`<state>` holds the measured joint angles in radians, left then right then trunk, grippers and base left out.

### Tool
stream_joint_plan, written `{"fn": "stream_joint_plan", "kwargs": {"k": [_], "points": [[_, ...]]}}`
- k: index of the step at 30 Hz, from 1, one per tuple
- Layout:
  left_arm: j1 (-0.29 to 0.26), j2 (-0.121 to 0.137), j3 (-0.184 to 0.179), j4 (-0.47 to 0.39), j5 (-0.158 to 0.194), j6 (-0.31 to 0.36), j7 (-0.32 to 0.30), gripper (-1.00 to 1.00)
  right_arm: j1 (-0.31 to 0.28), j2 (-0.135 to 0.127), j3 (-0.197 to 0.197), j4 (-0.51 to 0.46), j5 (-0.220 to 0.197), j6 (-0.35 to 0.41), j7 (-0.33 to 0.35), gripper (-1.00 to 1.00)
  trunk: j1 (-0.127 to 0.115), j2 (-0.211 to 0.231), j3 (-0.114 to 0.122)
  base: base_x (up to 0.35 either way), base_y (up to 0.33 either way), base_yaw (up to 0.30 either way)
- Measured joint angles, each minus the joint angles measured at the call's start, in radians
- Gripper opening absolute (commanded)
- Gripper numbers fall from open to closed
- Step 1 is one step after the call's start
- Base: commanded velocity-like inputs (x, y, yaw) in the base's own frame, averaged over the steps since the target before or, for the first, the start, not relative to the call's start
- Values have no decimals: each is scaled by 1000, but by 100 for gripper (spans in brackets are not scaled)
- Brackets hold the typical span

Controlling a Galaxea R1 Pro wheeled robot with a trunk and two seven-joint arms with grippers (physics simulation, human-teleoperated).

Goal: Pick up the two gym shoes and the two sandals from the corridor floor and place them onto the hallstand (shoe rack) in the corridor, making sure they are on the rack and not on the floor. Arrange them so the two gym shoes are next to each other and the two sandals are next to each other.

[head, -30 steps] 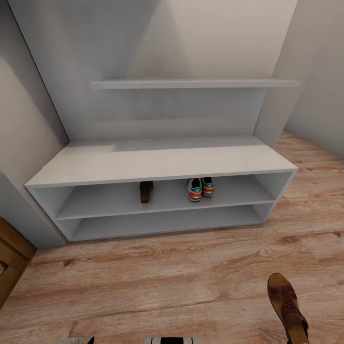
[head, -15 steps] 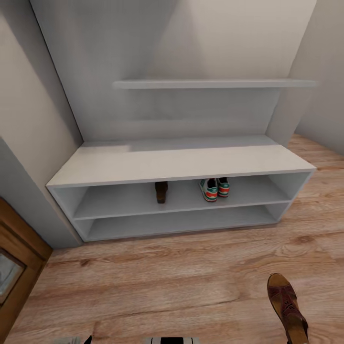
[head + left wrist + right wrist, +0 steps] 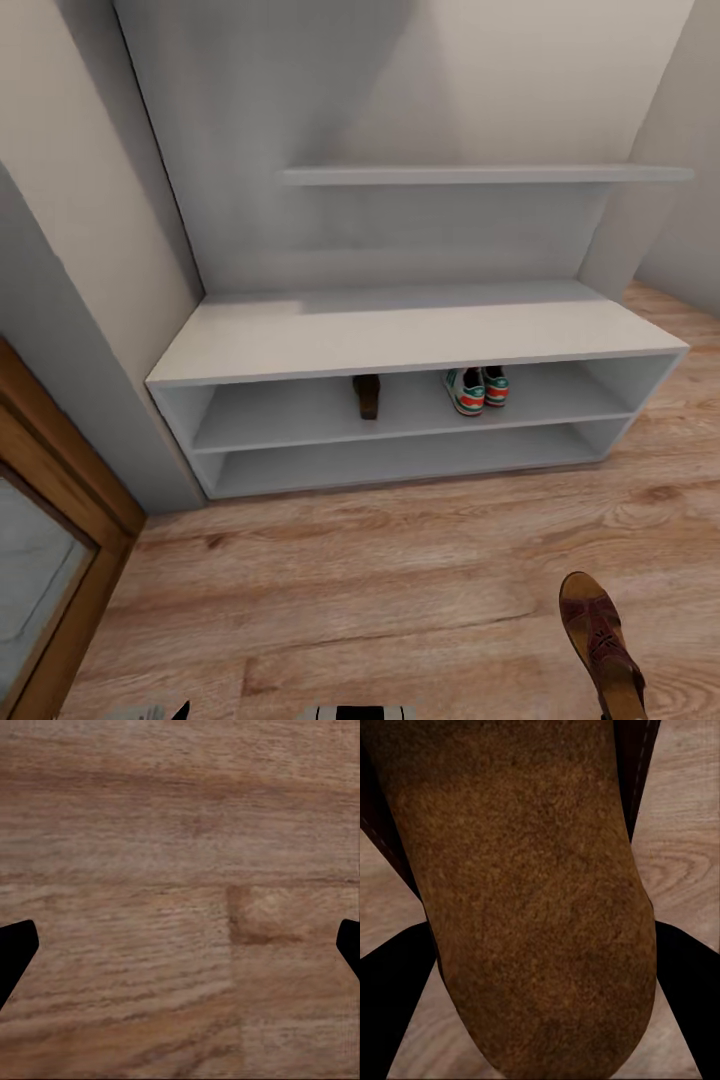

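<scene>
One brown sandal point(image 3: 532, 892) is clenched between the fingers of the right gripper point(image 3: 540, 967), above the corridor floor point(image 3: 400, 590). The left gripper point(image 3: 180, 945) is spread, grasping nothing. Farther off, on the hallstand's point(image 3: 400, 335) upper open shelf, the other sandal point(image 3: 367, 396) is seen apart from the two gym shoes point(image 3: 477, 389), which stand side by side.

Little of the robot's body shows. Both wrist views show plain matte black fingers point(image 3: 15, 952) with blunt, angular tips point(image 3: 405, 997), no markings or screws visible. In the head view, a white part with black stripes point(image 3: 358, 713) shows beside a small black point point(image 3: 181, 711).
</scene>
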<state>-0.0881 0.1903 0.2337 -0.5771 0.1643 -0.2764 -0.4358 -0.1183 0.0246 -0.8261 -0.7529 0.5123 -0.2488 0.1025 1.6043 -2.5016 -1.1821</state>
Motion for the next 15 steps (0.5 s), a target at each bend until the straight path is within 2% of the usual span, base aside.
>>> {"fn": "stream_joint_plan", "kwargs": {"k": [4, 9, 15], "points": [[0, -1, 0, 0, -2, 1, 0, 100, 0, 0, 0, 0, 0, 0, 0, -100, 0, 0, 0, -234, 241, 81], [0, -1, 0, 0, -5, 1, 0, 100, 0, 0, 0, 0, 0, 0, 0, -100, 0, 0, 2, -235, 223, 222], [0, 0, -1, -1, -7, 1, 1, 100, 0, 0, 0, -1, -1, 0, 0, -100, 0, 0, 3, -79, 73, 49]]}}
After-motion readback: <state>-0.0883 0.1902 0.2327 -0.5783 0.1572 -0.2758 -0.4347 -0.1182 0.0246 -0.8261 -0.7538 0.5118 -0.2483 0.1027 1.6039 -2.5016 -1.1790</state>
